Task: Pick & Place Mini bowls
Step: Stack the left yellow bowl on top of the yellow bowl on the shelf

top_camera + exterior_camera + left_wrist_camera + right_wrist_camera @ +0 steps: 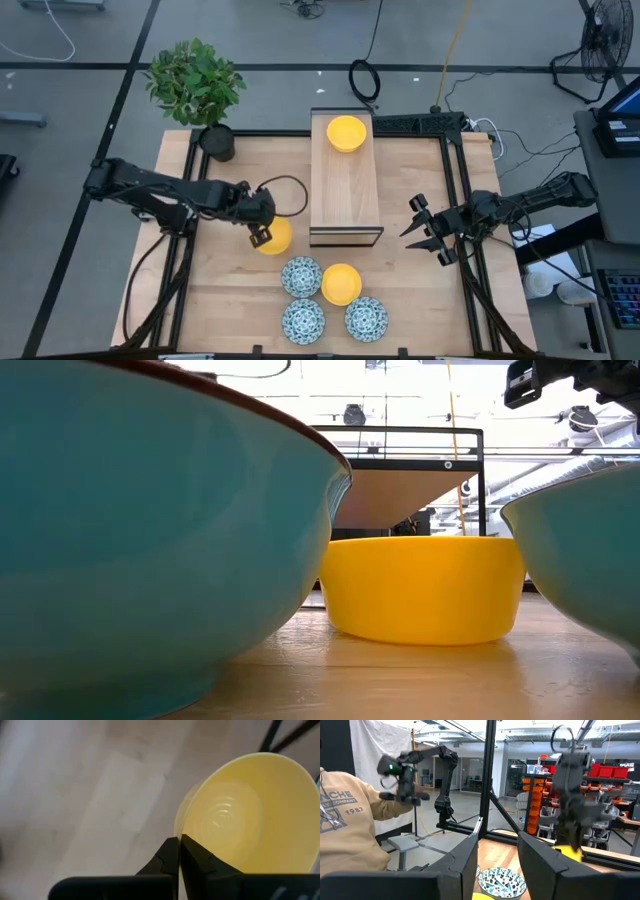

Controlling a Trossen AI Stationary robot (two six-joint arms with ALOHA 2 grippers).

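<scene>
My left gripper (262, 236) is shut on a plain yellow mini bowl (276, 238) left of a wooden riser (345, 190). The right wrist view shows this bowl (567, 851) hanging under that gripper, above the table. Another yellow bowl (346, 132) sits on the riser's far end. Near the front edge, three blue floral bowls (301, 276) (303, 320) (366, 318) and a yellow bowl (341, 284) rest on their bases. My right gripper (412, 222) is open and hovers right of the riser, touching nothing. My left gripper pinches the yellow bowl by its rim (181, 831), one finger (165, 857) outside the wall and the other (200, 857) inside. The bowl is lifted clear of the table. It hangs tilted, with its hollow (250, 820) turned toward the wrist camera.
A dark plant pot (217, 142) with a leafy plant stands at the table's far left corner. A black metal frame (455, 190) runs along the table's sides. A person in a beige sweatshirt (345, 830) stands beyond the table. Bare wood lies left of the held bowl.
</scene>
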